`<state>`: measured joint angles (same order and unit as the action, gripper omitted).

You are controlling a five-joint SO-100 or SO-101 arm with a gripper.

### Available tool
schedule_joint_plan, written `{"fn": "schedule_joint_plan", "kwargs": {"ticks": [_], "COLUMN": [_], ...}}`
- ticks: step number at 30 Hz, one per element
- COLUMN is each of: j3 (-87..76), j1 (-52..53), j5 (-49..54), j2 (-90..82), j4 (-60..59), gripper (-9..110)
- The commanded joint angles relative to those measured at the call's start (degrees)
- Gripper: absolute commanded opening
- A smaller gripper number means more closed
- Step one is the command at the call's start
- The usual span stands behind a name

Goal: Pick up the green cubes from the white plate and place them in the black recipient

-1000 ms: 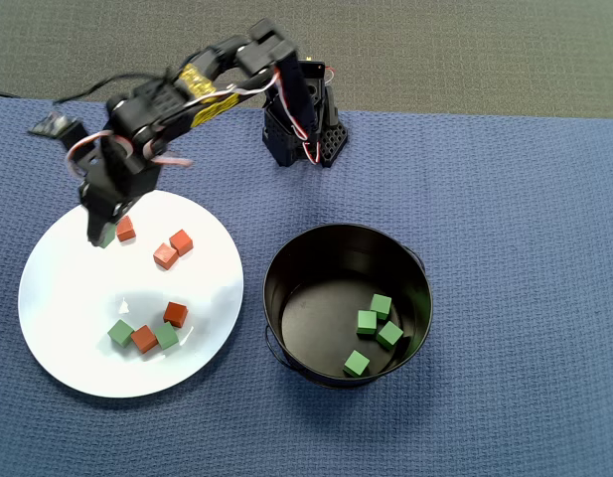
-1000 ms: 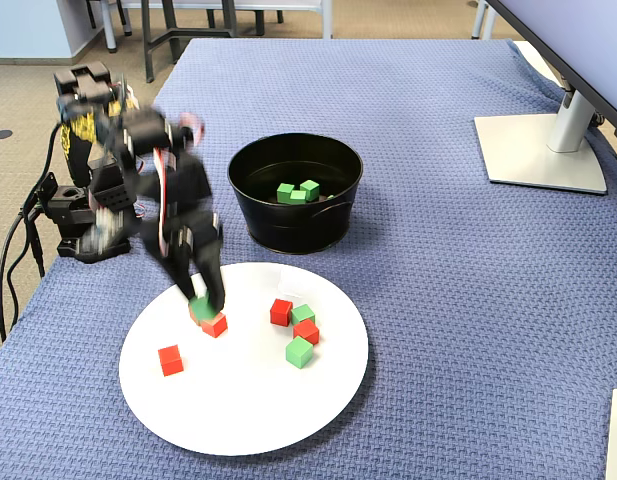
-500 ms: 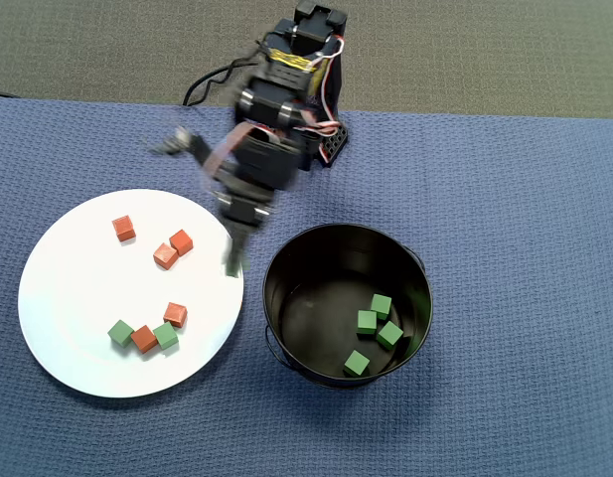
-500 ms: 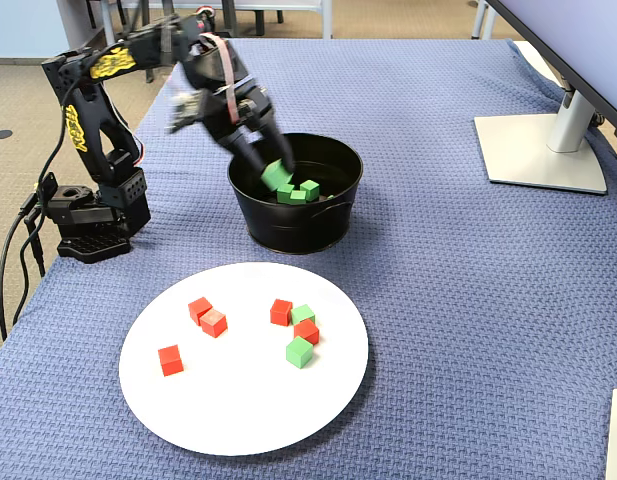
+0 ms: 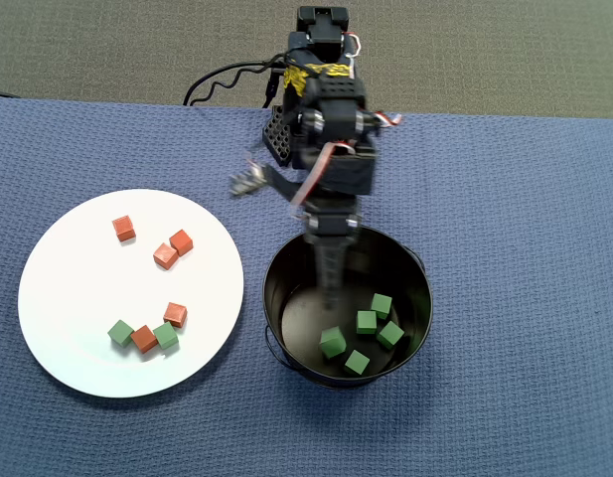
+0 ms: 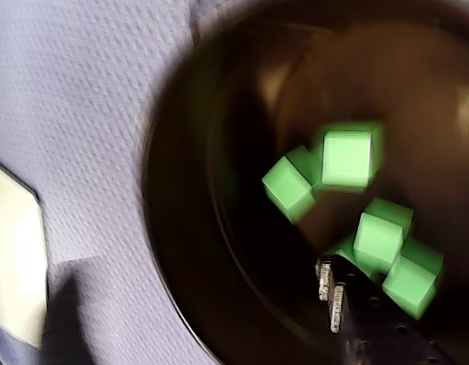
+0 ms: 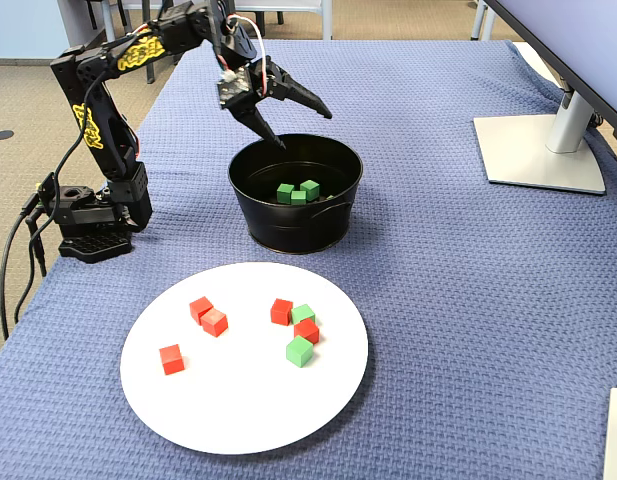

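My gripper (image 7: pixel 301 128) hangs open and empty above the black recipient (image 7: pixel 288 225). From overhead the gripper (image 5: pixel 331 273) reaches in over the recipient's (image 5: pixel 267 298) far side. Several green cubes (image 5: pixel 367 321) lie on its bottom, one (image 5: pixel 333 343) apart to the left. In the wrist view they (image 6: pixel 348 156) look blurred, with one finger (image 6: pixel 331 293) at the lower edge. Two green cubes (image 5: pixel 121 332) (image 5: pixel 166 336) stay on the white plate (image 5: pixel 77 288); in the fixed view they (image 7: pixel 303 314) (image 7: pixel 299 351) sit right of the plate's (image 7: pixel 238 400) centre.
Several red-orange cubes (image 5: pixel 165 255) are scattered on the plate, two touching the green ones. The arm's base (image 7: pixel 88 215) stands at the left edge of the blue cloth. A monitor foot (image 7: pixel 543 150) sits at far right.
The gripper swung from the plate to over the recipient carrying a green cube, then opened. One more green cube now lies in the recipient.
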<state>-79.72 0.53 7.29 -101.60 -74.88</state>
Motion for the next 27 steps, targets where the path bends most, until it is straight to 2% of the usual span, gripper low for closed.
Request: {"fn": "schedule_joint_plan", "kwargs": {"ticks": [1, 5, 9, 11, 16, 19, 20, 22, 23, 27], "j3": [6.33, 6.15, 5.01, 4.83, 4.57, 9.67, 12.13, 16.00, 18.11, 26.37], "j1": [15.64, 30.85, 40.25, 42.80, 43.86, 43.77, 43.77, 43.77, 43.77, 43.77], "j5": [8.96, 16.35, 18.81, 19.42, 20.65, 21.36, 21.62, 20.74, 20.30, 18.98], "j2": [-2.55, 0.88, 8.17, 12.22, 19.34, 23.99, 26.02, 29.79, 31.64, 38.41], "j4": [0.09, 4.48, 11.07, 13.89, 16.61, 14.68, 13.10, 11.43, 10.28, 5.89], "gripper": [41, 31, 4, 0, 0, 0, 3, 22, 27, 34]}}
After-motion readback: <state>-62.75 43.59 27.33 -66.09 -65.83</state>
